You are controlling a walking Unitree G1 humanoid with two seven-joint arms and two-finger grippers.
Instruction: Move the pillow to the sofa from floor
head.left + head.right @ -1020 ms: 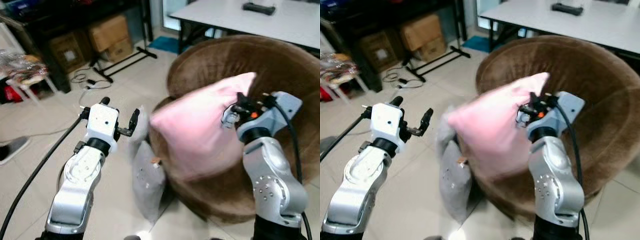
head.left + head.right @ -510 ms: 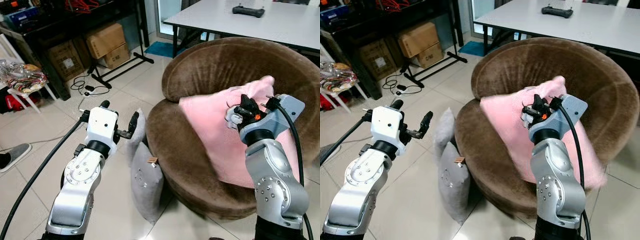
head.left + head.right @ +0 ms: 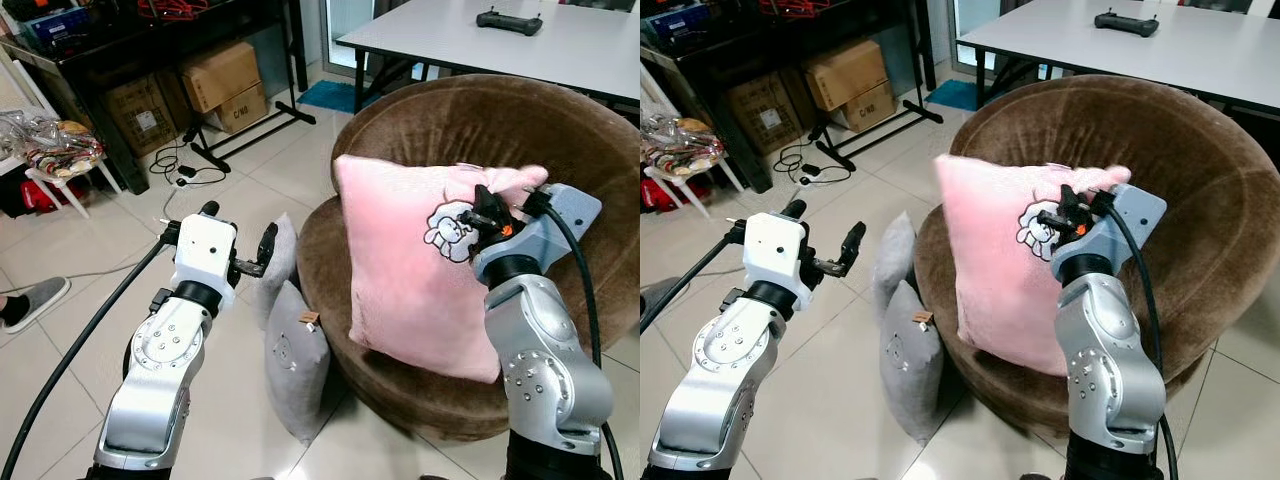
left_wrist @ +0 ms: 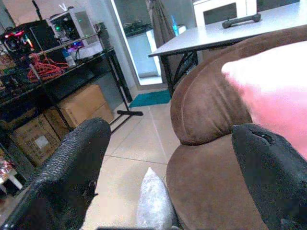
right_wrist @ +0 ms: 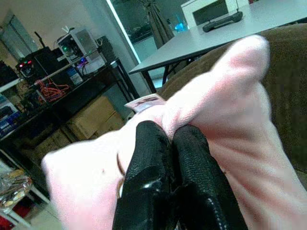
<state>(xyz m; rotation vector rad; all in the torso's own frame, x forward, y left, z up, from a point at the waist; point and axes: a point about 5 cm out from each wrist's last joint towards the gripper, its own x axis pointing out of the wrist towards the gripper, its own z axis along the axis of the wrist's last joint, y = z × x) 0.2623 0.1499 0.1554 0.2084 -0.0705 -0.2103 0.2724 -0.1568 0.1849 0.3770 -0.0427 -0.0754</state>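
The pink pillow (image 3: pixel 415 280) hides part of the brown sofa (image 3: pixel 560 140) seat (its lower corner sits behind the right arm).

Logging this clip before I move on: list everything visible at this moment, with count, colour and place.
pink pillow: 1, pink with cartoon print, held above the sofa seat
sofa: 1, brown, round, ahead right
grey pillows: 2, grey, on the floor against the sofa's left side
table: 1, white, behind the sofa
controller: 1, black, on the table
cardboard boxes: several, brown, under the dark shelf at back left
left gripper: 1, black fingers open, held above the floor
right gripper: 1, black fingers pinched on the pink pillow's top edge
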